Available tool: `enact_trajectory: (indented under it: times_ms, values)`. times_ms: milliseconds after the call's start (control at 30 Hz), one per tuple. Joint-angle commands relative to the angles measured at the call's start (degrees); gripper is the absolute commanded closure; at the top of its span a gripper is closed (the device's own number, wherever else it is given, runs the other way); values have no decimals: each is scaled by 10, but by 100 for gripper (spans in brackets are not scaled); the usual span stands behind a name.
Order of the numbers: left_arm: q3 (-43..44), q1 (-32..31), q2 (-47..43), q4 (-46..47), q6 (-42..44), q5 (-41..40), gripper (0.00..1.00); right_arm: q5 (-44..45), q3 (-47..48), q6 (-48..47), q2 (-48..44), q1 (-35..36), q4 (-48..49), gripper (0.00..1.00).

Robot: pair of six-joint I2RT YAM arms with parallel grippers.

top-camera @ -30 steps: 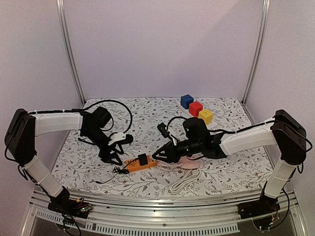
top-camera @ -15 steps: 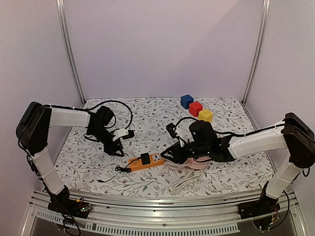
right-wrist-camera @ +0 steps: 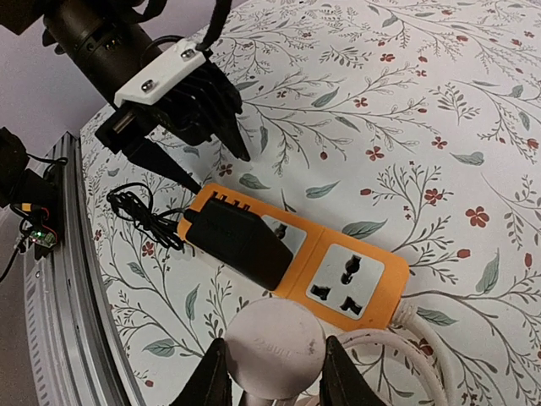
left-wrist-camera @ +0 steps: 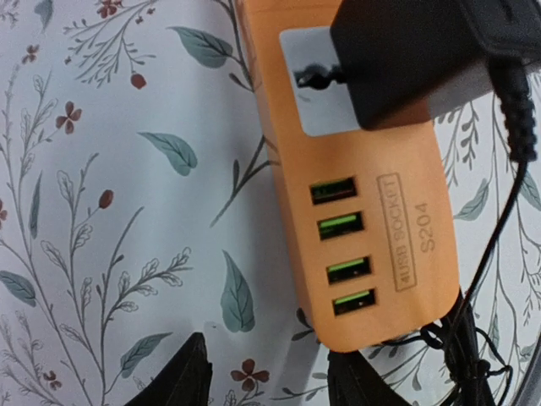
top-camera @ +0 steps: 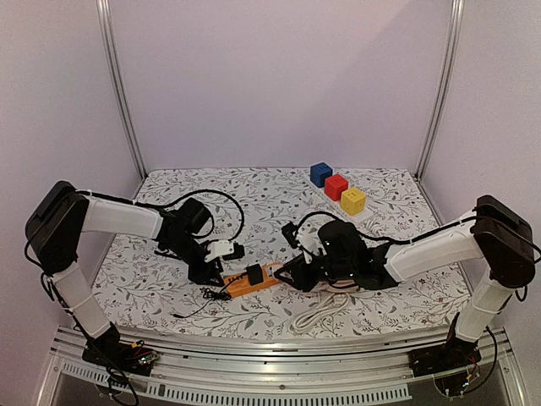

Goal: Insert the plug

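An orange power strip (top-camera: 258, 277) lies near the table's front centre, with a black adapter (top-camera: 254, 274) plugged into its left socket. In the right wrist view the strip (right-wrist-camera: 372, 292) has one free socket (right-wrist-camera: 351, 275) beside the adapter (right-wrist-camera: 237, 241). My right gripper (right-wrist-camera: 275, 385) is shut on a round white plug (right-wrist-camera: 275, 351), held just in front of the strip. My left gripper (left-wrist-camera: 270, 385) is open, its fingers (left-wrist-camera: 182, 381) just short of the strip's USB end (left-wrist-camera: 363, 211). It also shows in the top view (top-camera: 220, 272).
Blue (top-camera: 320, 174), red (top-camera: 336, 186) and yellow (top-camera: 353, 200) cubes stand at the back right. A white cable (top-camera: 317, 313) loops in front of the strip. A thin black cable (top-camera: 203, 296) trails off the strip's left end.
My left gripper has moved right and forward to the strip's left end. My right gripper has shifted slightly right with the white plug. The strip now lies slightly more tilted.
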Motion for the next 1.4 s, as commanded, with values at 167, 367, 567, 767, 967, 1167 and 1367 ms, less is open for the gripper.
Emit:
enact_trajectory:
  times_ms: [167, 367, 567, 767, 967, 1167, 1367]
  values:
    - [-3, -19, -14, -65, 19, 72, 52, 64, 20, -8, 64, 14, 77, 100]
    - [-7, -19, -18, -61, 17, 76, 52, 78, 45, -33, 87, 15, 75, 100]
    - [-13, -19, -20, -56, 12, 75, 51, 78, 63, -31, 110, 14, 53, 100]
    - [-17, -19, -19, -53, 14, 75, 51, 118, 79, -31, 123, 14, 26, 100]
    - [-19, -19, -19, -52, 13, 74, 52, 147, 83, -45, 113, 15, -6, 100]
    - [-19, -19, -18, -53, 12, 73, 52, 158, 82, -41, 118, 16, -11, 100]
    - [-20, -19, -17, -52, 12, 73, 52, 172, 93, -55, 124, 21, -10, 100]
